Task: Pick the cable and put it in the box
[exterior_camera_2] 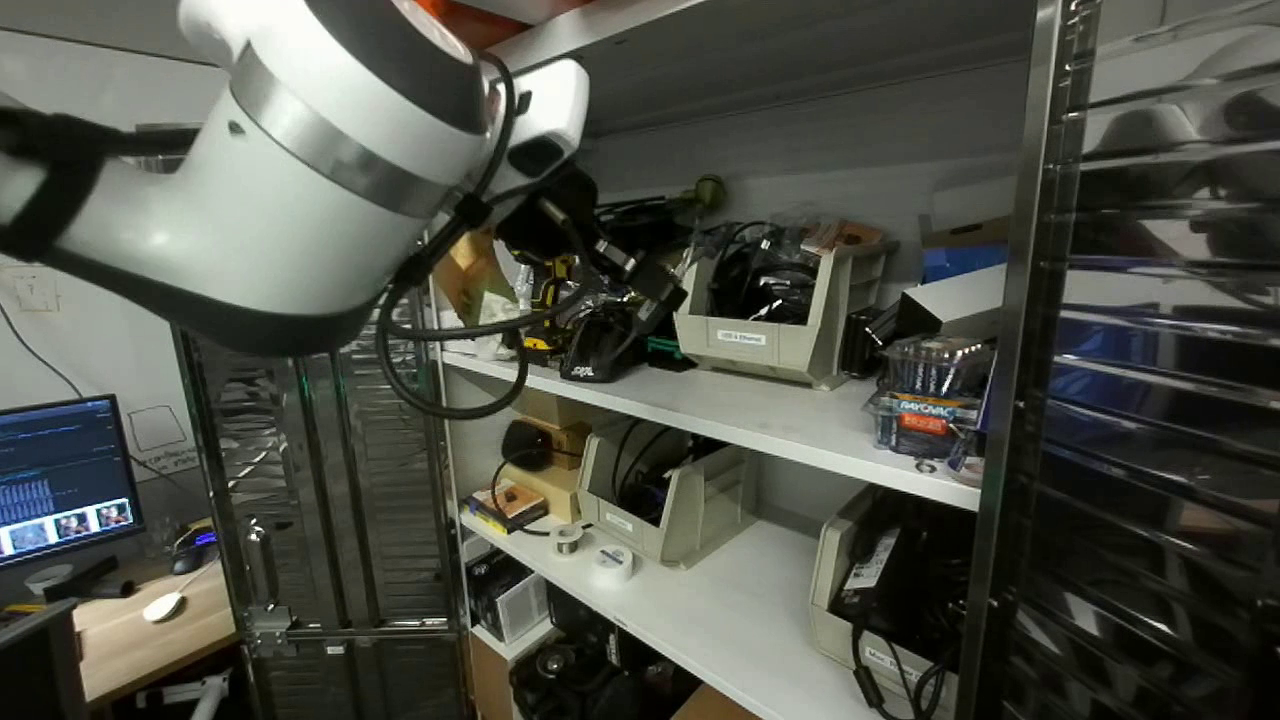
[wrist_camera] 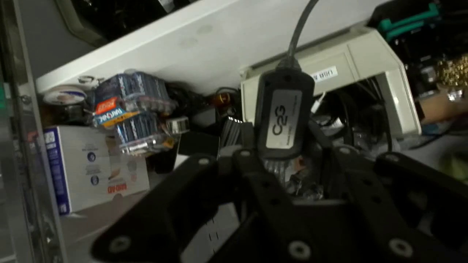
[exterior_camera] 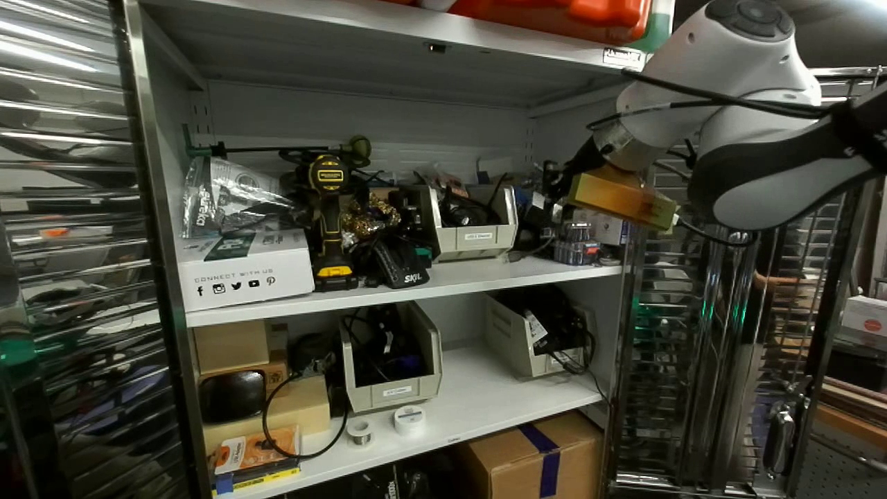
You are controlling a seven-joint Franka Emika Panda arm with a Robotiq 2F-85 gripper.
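My gripper (wrist_camera: 281, 133) is shut on the cable (wrist_camera: 285, 109), at its black adapter block with a "C2G" label, and a thin grey cord leads away from it. In an exterior view the gripper (exterior_camera_2: 625, 262) holds the adapter (exterior_camera_2: 660, 287) in the air in front of the upper shelf. The gripper (exterior_camera: 556, 181) shows dark and cluttered in an exterior view. Three off-white open-topped boxes hold cables: a box on the upper shelf (exterior_camera_2: 765, 350), and a lower left box (exterior_camera_2: 640, 535) and lower right box (exterior_camera_2: 835, 560). I cannot tell which is the task's box.
A yellow drill (exterior_camera: 329, 208) and flat white carton (exterior_camera: 242, 277) stand on the upper shelf. Battery packs (exterior_camera_2: 925, 390) and a Band-Aid carton (wrist_camera: 98, 171) are at its other end. Metal cabinet doors (exterior_camera: 693, 360) flank the shelves. A brown carton (exterior_camera: 513, 464) is below.
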